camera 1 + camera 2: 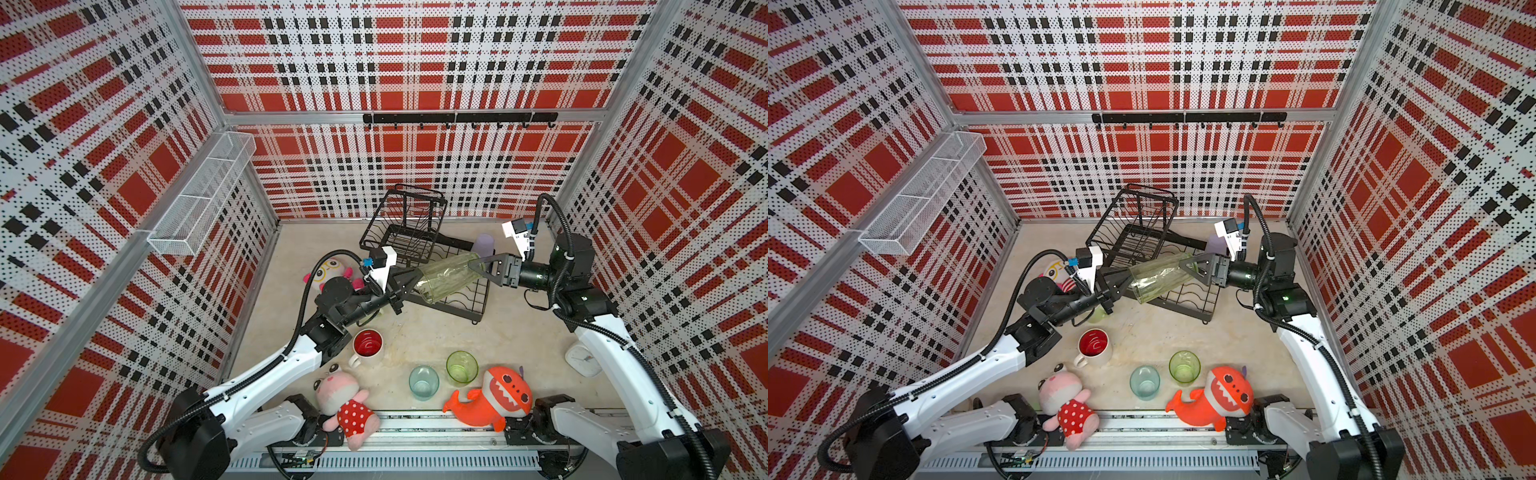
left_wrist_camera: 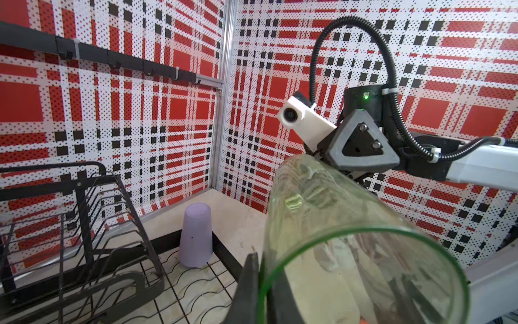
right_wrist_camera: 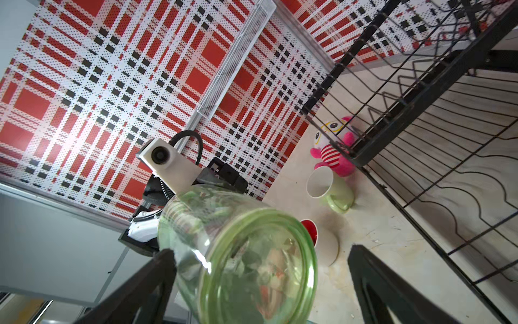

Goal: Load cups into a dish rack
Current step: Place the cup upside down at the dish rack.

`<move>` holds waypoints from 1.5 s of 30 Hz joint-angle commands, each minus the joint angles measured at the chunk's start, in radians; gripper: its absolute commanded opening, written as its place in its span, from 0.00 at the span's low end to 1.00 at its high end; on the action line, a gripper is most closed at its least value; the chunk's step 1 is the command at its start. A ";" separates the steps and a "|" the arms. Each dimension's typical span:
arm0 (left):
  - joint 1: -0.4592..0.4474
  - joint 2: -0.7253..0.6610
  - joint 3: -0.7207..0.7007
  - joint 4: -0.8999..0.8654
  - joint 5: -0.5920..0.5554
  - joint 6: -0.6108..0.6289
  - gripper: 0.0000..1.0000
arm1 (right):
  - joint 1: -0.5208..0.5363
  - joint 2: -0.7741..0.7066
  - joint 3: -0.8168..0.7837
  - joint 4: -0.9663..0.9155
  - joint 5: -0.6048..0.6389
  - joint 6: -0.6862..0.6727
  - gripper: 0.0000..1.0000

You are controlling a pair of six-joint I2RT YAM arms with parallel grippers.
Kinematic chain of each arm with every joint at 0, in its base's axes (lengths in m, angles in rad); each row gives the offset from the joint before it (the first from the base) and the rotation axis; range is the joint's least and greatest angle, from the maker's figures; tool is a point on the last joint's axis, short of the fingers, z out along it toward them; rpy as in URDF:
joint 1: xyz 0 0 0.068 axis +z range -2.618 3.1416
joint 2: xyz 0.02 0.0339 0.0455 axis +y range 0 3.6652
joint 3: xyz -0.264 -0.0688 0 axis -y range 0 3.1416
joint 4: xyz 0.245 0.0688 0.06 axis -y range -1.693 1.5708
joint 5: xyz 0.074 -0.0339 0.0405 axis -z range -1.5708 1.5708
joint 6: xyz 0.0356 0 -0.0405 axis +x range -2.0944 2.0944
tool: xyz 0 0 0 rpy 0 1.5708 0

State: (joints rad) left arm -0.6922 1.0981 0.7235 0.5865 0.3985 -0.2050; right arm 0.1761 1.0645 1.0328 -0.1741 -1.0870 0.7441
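You have the tall clear green glass [image 1: 449,276] on its side in the air, over the wider base of the black wire two-tier dish rack [image 1: 409,239]. It does not touch the wires.

Your left pincer [image 1: 416,277] is clenched on the wall of the glass at its open rim. In the left wrist view one finger [image 2: 251,280] lies outside the wall, and the other shows only dimly through the glass. Both are cut off by the frame edge.

Your right pincer [image 1: 477,269] is spread wide around the thick bottom of the glass. In the right wrist view one finger [image 3: 159,269] sits close against it and the other [image 3: 370,280] stands well clear.

The lilac plastic tumbler [image 2: 195,235] stands upside down in a back corner of the rack's base. In both top views the right pincer hides part of it.

The pale green mug [image 3: 333,190] stands upright on the bench [image 1: 436,340], and from above the left arm [image 1: 291,361] covers nearly all of it.

The white mug with red inside [image 1: 368,347], the teal glass [image 1: 423,382] and the short clear green glass [image 1: 461,368] stand upright on the bench, outside the rack.
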 commanded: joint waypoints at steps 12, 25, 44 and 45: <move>-0.018 0.083 -0.009 0.217 0.133 0.191 0.00 | 0.045 -0.020 -0.069 -0.042 -0.095 -0.027 0.99; -0.027 0.106 -0.004 0.212 0.241 0.225 0.00 | 0.090 0.007 -0.074 -0.218 -0.159 -0.262 0.95; 0.011 0.075 -0.148 0.500 0.316 0.044 0.00 | 0.091 -0.005 -0.083 -0.228 -0.229 -0.324 0.96; 0.008 0.086 -0.144 0.502 0.319 0.046 0.00 | 0.090 -0.008 -0.086 -0.224 -0.229 -0.323 0.96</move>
State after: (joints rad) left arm -0.6617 1.1858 0.5648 0.9604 0.6998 -0.1696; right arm 0.2657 1.0695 0.9672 -0.4194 -1.3186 0.4278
